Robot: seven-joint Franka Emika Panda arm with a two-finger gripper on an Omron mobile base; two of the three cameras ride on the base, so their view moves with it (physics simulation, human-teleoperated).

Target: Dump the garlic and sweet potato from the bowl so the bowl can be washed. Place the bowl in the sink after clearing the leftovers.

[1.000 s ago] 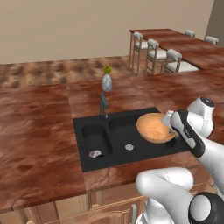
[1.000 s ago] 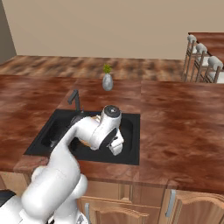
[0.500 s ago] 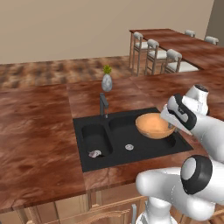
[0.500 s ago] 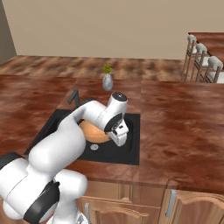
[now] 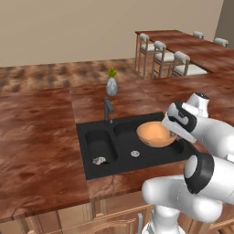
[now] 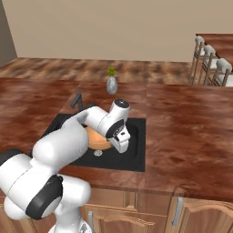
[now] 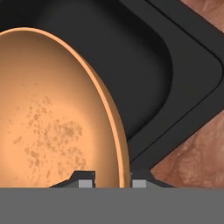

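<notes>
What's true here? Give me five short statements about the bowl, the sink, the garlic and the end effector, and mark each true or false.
1. The end effector grips the bowl by its rim, one fingertip on each side. True.
2. The bowl sits on the counter beside the vase. False: it is held over the larger basin of the sink.
3. The bowl's inside is empty. True.
4. The garlic lies in the larger basin under the bowl. False: it lies in the smaller basin, near the drain.
5. The vase stands inside the sink. False: it stands on the counter behind the faucet.
</notes>
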